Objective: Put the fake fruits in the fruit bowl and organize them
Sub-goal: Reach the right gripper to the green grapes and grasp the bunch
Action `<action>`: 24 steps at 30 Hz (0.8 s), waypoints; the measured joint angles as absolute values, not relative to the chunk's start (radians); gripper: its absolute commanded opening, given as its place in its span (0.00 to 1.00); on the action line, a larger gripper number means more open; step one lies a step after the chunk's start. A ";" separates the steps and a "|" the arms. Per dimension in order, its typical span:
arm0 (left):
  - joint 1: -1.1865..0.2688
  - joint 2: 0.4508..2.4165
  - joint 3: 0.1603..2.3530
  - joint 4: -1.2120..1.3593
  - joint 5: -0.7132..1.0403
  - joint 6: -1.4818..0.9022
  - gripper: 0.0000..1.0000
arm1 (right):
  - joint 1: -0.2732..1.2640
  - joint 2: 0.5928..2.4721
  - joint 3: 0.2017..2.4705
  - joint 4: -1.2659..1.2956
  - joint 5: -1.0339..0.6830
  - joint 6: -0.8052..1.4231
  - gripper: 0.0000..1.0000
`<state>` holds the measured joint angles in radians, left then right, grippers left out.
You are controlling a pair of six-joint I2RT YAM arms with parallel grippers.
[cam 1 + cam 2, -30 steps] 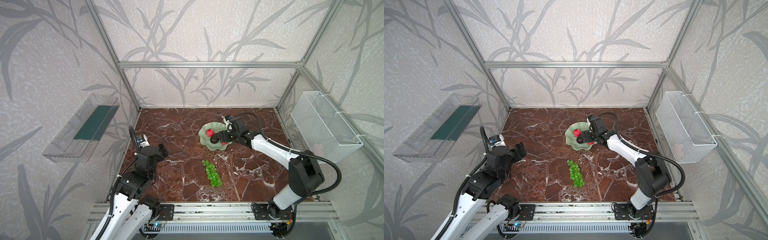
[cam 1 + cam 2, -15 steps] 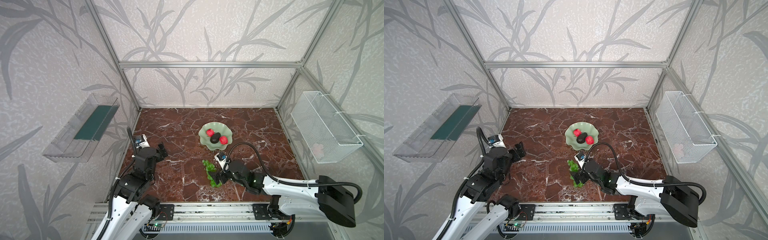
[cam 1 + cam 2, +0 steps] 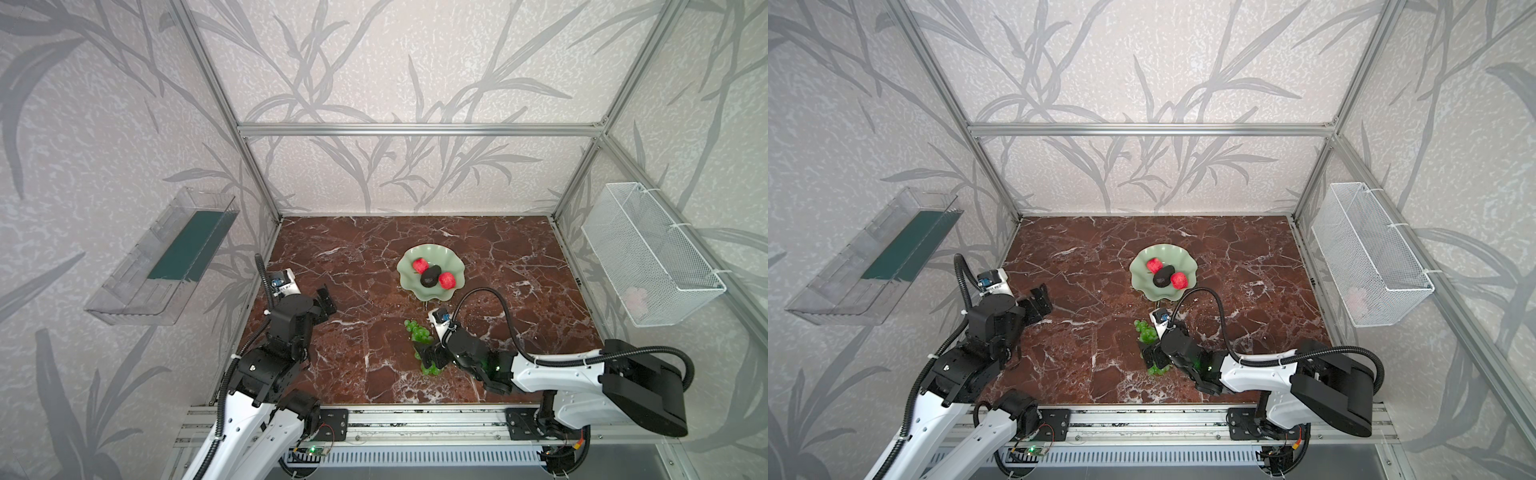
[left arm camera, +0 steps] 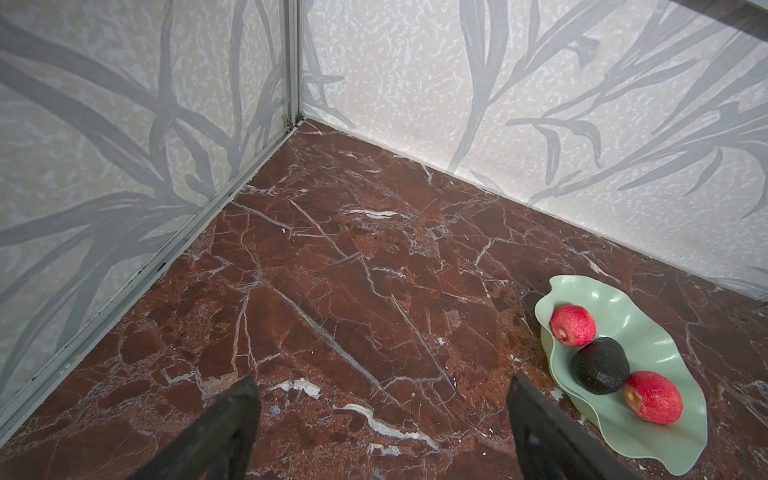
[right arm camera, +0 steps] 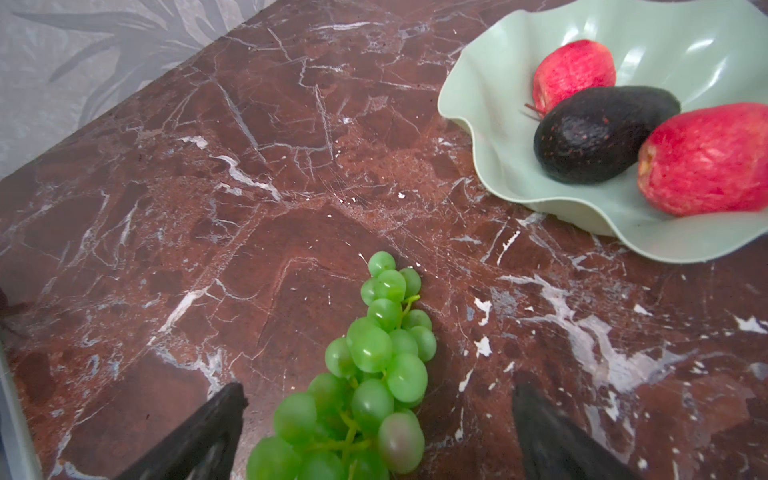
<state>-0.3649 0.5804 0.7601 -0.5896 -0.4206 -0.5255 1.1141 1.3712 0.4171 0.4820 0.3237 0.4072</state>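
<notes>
Right wrist view: right tool [image 5: 380, 390] wide, straddling grapes [image 5: 374, 349] lying on surface [image 5: 249, 208]. Left tool [image 4: 382, 380] wide, empty.

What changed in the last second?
The right gripper pulled back from the fruit bowl toward the near edge and now sits open astride the grapes, not yet closed. Both apples and the avocado lie free in the bowl. Grapes, bowl and the open left gripper stayed put.

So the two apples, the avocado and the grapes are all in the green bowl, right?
No. The grapes lie on the marble table outside the green bowl, as the right wrist view shows; the two apples and the avocado are in it.
</notes>
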 measured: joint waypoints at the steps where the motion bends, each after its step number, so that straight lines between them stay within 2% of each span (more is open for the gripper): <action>1: -0.365 0.580 0.760 -0.590 -0.421 -0.525 0.93 | 1.114 1.382 0.416 0.488 0.325 0.416 0.99; 8: -0.365 0.582 0.760 -0.589 -0.420 -0.525 0.93 | 1.115 1.464 0.411 0.551 0.324 0.478 1.00; 17: -0.365 0.585 0.760 -0.589 -0.420 -0.525 0.93 | 1.125 1.583 0.405 0.640 0.303 0.548 0.93; 21: -0.365 0.585 0.760 -0.589 -0.420 -0.525 0.93 | 1.125 1.599 0.405 0.667 0.301 0.567 0.84; 24: -0.365 0.585 0.760 -0.590 -0.420 -0.525 0.93 | 1.125 1.605 0.405 0.683 0.302 0.579 0.71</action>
